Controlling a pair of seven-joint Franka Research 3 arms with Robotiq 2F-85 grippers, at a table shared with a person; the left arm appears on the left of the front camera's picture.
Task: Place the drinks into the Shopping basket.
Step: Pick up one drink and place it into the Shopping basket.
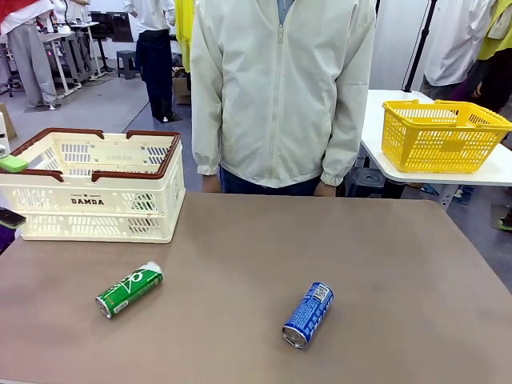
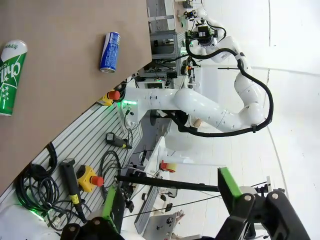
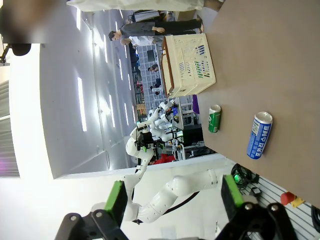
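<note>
Front view first: you have the green can (image 1: 129,289) and the blue can (image 1: 308,314) both lying on their sides on the brown tabletop (image 1: 240,248), well apart from each other; the Shopping basket (image 1: 92,196) stands at the far left of the tabletop, with both cans outside it on its near side; a person (image 1: 280,88) stands at the far edge. Left wrist view: the left fingers (image 2: 114,206) stand spread wide, gripping nothing, well away from both cans. Right wrist view: the right fingers (image 3: 231,192) are likewise spread and empty; the blue can lies nearer them than the green can, the Shopping basket beyond both.
</note>
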